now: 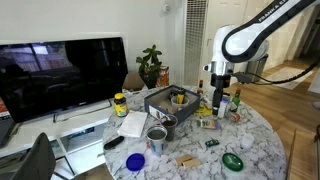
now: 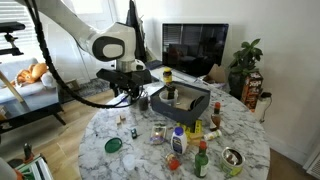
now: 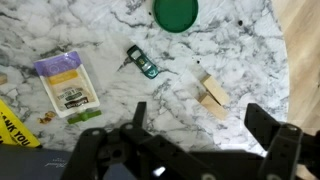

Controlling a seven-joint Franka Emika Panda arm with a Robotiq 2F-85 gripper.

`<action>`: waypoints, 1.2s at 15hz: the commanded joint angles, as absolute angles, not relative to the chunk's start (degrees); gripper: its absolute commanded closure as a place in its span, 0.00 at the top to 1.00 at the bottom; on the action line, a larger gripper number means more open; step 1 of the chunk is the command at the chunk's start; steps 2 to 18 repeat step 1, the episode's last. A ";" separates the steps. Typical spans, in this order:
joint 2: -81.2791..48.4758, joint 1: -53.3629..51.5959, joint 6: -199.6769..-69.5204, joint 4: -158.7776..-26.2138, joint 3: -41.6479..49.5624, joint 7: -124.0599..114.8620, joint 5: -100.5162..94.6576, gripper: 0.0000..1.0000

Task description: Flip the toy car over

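We see the toy car [image 3: 142,62] lying on the marble table [image 3: 250,50] between a purple-topped packet [image 3: 66,82] and a wooden block [image 3: 212,92], near the green dish [image 3: 176,12]. In the wrist view its long axis runs diagonally, upper left to lower right; we cannot tell its front. The gripper [image 3: 197,112] hangs above it, fingers spread, empty.

Bare marble [image 3: 110,25] around toy car [image 3: 142,62]

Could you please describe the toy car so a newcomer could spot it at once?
On the marble table, find the green round dish. The toy car lies near it, between a purple packet and a tan wooden block: the only tiny, dark, teal-tinged oblong.
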State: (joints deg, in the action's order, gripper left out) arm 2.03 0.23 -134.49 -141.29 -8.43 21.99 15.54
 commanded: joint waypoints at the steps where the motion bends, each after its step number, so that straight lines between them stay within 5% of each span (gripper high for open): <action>1: 2.03 -1.61 -134.38 -141.28 -6.53 21.80 15.40 1.00; 18: 2.03 -1.61 -134.38 -141.28 -6.53 21.80 15.40 1.00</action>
